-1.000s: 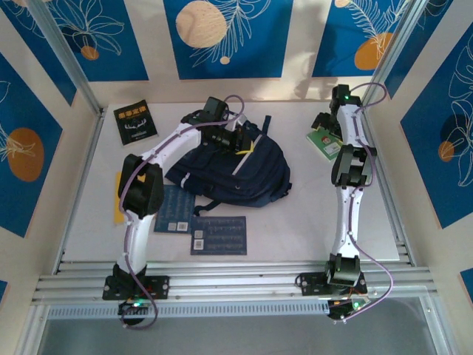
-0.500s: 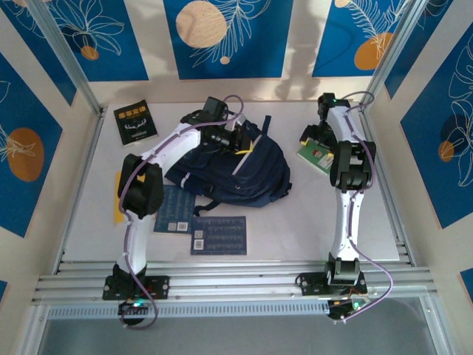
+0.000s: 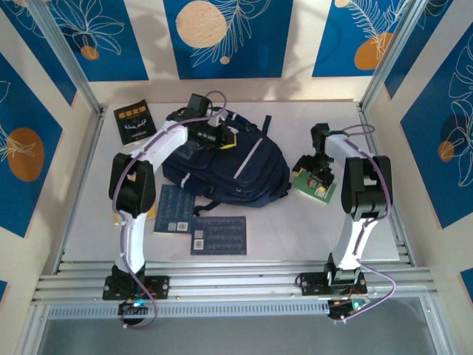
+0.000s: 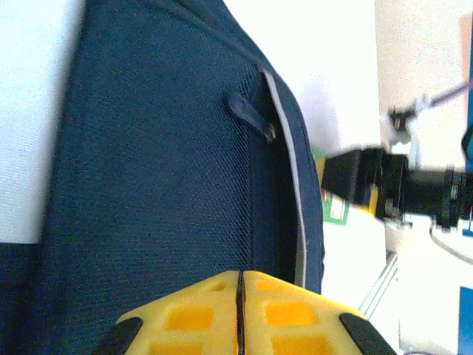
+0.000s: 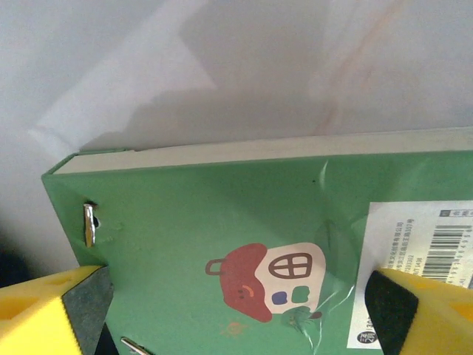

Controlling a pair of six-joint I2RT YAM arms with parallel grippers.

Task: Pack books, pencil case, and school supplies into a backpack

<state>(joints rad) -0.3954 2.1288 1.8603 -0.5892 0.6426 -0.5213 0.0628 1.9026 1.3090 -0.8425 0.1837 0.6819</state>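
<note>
The navy backpack [image 3: 247, 170] lies mid-table, and its mesh side [image 4: 162, 170] with a zipper pull [image 4: 251, 118] faces my left wrist camera. My left gripper [image 3: 222, 138] [image 4: 240, 292] hovers at the bag's top-left end, shut, with nothing visible between its yellow fingers. My right gripper [image 3: 314, 172] [image 5: 236, 314] is just right of the bag, its fingers spread wide over the green booklet [image 3: 316, 185] [image 5: 222, 222], which carries a house picture and a barcode label. A black book [image 3: 134, 122] lies at the back left. Two dark blue books [image 3: 174, 211] [image 3: 219, 235] lie in front.
A sliver of the yellow-orange book [image 3: 151, 215] peeks from under my left arm. A metal frame rail [image 3: 384, 192] borders the table's right side, and aluminium rails [image 3: 236, 281] run along the near edge. Bare white table [image 3: 295, 229] lies in front of the bag.
My right gripper has moved the green booklet from the back right corner nearer and leftward, close to the backpack. My left gripper has shifted left along the bag's top.
</note>
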